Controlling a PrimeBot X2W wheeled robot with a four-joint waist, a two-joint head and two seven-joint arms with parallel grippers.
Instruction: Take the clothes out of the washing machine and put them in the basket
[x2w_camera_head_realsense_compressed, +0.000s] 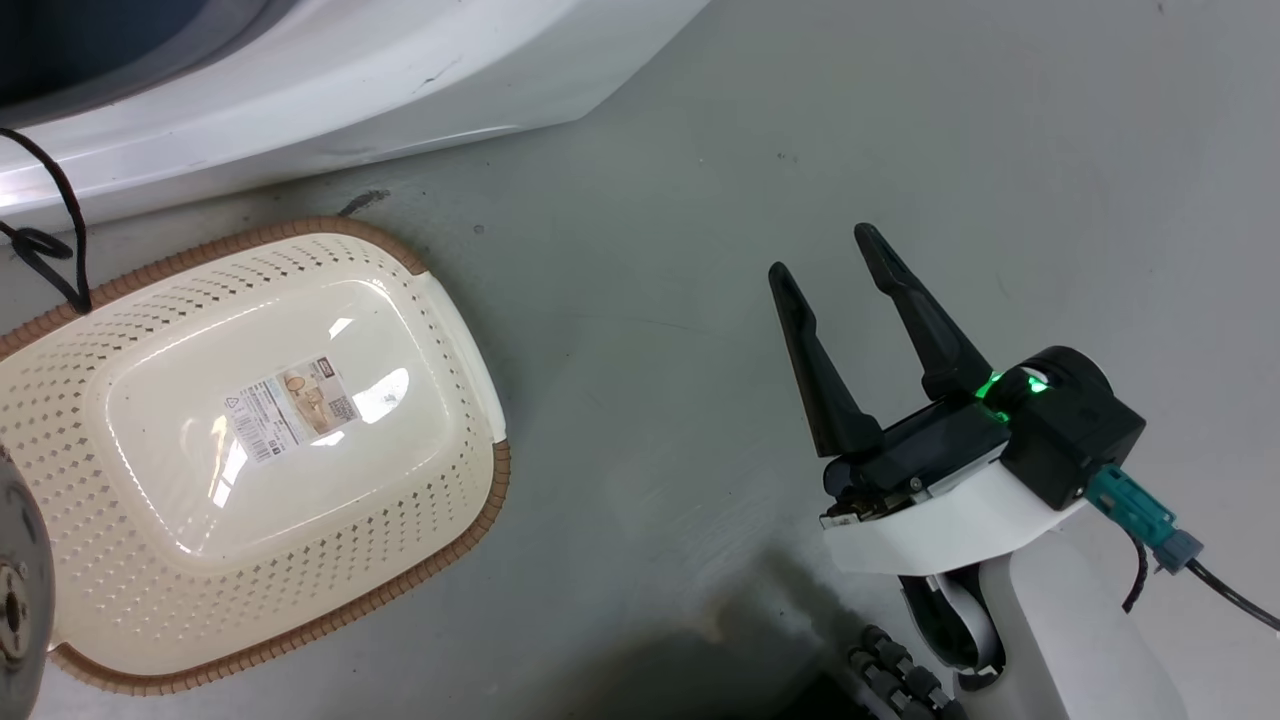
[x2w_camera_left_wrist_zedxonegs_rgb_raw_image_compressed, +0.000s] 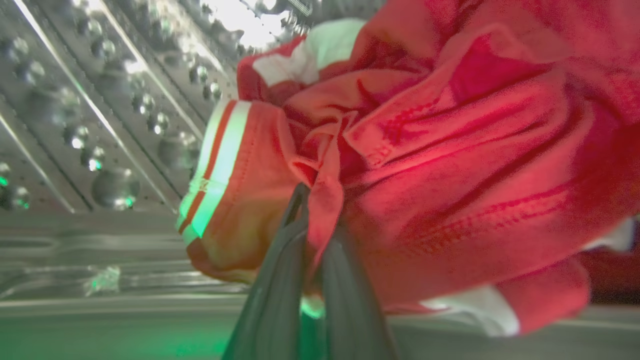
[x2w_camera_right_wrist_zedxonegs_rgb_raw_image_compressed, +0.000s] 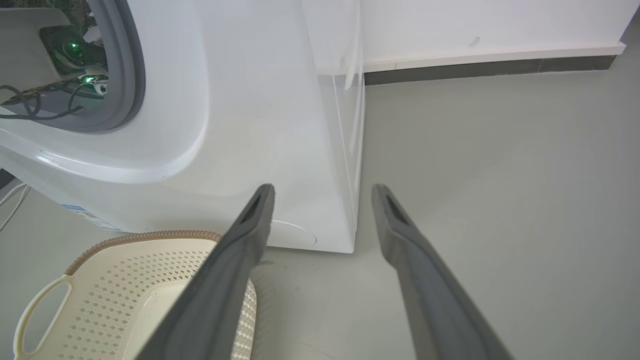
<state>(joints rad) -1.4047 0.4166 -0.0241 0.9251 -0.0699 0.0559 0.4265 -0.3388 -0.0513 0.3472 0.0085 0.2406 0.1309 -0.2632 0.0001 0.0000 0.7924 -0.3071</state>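
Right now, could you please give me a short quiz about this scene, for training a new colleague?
1. True or false: the basket already holds the clothes.
2. Fill the gap: the right hand is ___ (open or shut).
3. What grips the clothes inside the washing machine? A: the left hand. B: the right hand. C: nothing.
Key: 1 false; 2 open; 3 A.
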